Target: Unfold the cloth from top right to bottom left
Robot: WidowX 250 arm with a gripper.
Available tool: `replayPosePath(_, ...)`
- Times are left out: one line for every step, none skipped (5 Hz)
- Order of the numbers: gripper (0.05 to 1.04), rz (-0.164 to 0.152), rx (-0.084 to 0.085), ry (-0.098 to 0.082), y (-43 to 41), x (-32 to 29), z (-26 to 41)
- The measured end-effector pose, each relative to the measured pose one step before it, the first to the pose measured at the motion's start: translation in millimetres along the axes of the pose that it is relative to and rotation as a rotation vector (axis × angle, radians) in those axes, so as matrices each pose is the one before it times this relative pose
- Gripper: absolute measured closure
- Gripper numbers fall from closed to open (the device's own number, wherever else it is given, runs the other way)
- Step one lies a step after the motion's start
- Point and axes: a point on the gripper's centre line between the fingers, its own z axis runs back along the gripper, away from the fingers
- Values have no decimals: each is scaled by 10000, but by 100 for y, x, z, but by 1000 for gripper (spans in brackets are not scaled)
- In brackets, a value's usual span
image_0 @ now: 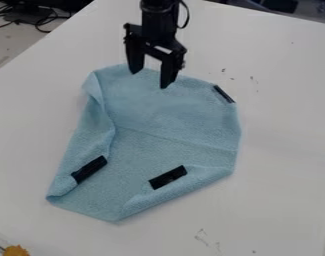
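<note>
1. The pincer (150, 79) stood wide over the far edge of the cloth (171, 112).
2. The cloth lay part-folded on the table (281, 130).
3. Unfolding probably needed one layer pinched at the folded left edge, then drawn low outward.

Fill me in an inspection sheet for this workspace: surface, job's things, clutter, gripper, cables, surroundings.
Surface: white table, small dark marks.
Job's things: light blue cloth, partly folded, left and lower-right edges turned inward; three black strips on it.
Clutter: orange-yellow item, bottom-left corner of view.
Gripper: black two-finger gripper, open, over the cloth's far edge; contact unclear.
Cables: black cable looping beside the arm; more, some red, at upper left.
Surroundings: dark objects beyond the table's far edge.
</note>
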Motion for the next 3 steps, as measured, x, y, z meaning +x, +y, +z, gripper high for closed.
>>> replayPosePath(83,674,59,-320,-487,-2285,625)
replayPosePath(83,843,5,252,-348,-4146,266)
replayPosePath(83,650,-105,332,740,-3372,-1008)
